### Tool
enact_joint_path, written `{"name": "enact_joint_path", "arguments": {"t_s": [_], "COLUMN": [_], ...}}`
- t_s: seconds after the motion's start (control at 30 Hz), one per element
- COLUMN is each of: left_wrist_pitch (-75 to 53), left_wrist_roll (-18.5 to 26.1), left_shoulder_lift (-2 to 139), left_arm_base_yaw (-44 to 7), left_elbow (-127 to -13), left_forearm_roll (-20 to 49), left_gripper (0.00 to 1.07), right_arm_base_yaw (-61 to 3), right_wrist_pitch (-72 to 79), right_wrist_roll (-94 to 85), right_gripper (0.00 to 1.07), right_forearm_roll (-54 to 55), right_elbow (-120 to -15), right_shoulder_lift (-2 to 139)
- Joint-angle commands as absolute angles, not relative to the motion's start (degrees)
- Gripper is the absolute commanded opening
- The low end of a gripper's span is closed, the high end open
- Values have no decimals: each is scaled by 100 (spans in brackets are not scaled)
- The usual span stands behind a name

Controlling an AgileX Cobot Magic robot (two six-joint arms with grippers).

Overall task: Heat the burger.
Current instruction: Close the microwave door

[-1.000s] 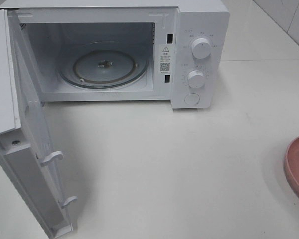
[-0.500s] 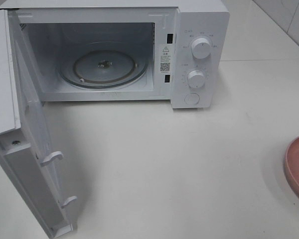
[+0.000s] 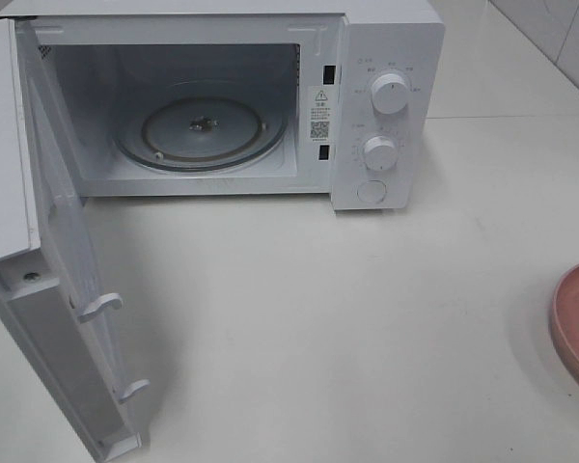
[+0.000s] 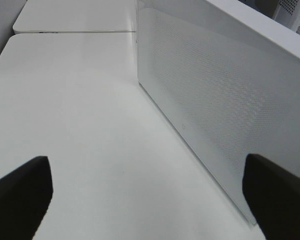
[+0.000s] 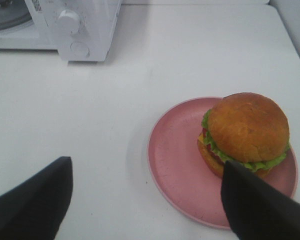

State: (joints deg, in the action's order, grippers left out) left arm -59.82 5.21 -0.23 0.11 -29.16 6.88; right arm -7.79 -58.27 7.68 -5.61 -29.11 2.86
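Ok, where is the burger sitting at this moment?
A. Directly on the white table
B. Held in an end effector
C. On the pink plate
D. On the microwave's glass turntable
C: in the right wrist view the burger rests on the pink plate, off to one side of it, with the microwave open and nothing on its turntable.

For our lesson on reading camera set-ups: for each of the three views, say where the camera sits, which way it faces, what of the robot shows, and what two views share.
Exterior high: mounted above, looking down on the table and the open microwave; no part of the robot shows.
Left wrist: low on the left arm, facing the microwave door; open left pincer shows.
Right wrist: on the right arm, looking down at the burger on the pink plate; open right pincer shows.
Shared: exterior and right wrist both show microwave dials and plate.
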Motion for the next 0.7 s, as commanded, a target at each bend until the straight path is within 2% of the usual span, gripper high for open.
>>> {"name": "enact_joint_path", "arguments": {"t_s": [0.03, 0.7], "left_wrist_pitch": [-5942, -5942], "left_wrist_roll": [487, 487], "left_shoulder_lift": [-138, -149], "left_arm_base_yaw": [40, 40], "left_elbow": [-2893, -2893], "left_forearm_roll": [716, 722], "left_gripper": [98, 98], "right_arm_base_yaw": [-625, -521], "right_wrist_pitch": [-5764, -5764], "right_wrist_roll": [688, 665], "right_gripper": [76, 76], "right_forearm_roll": [-527, -527], "right_elbow": [-2893, -2888], "right_shoulder_lift": [6, -172]}}
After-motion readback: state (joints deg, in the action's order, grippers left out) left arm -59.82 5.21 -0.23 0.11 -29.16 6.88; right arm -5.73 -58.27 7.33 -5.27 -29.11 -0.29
